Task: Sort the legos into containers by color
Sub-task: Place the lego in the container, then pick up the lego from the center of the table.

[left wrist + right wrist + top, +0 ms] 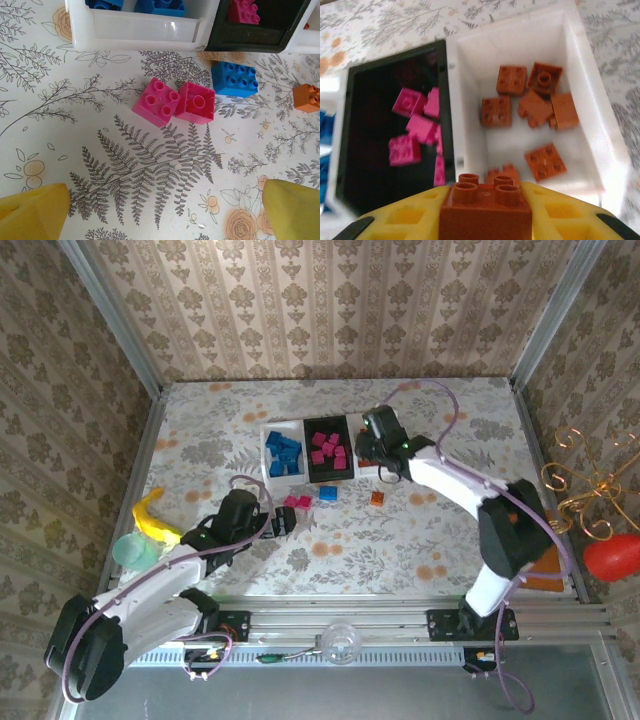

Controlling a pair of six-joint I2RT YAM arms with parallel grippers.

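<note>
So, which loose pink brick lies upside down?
The right pink brick, nearest the blue brick: its hollow underside faces up; the left pink brick shows studs.

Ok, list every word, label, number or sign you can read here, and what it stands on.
None can be read. The studs of the orange brick in the right gripper are too blurred to show any mark. The trays are plain; the table cover and walls bear only floral patterns.

Soft even light is washing out the overhead shot a bit, the right wrist view is blurring and blowing out the white tray (pixel 585 80) around 3 o'clock, while the left wrist one is looking crisp.
</note>
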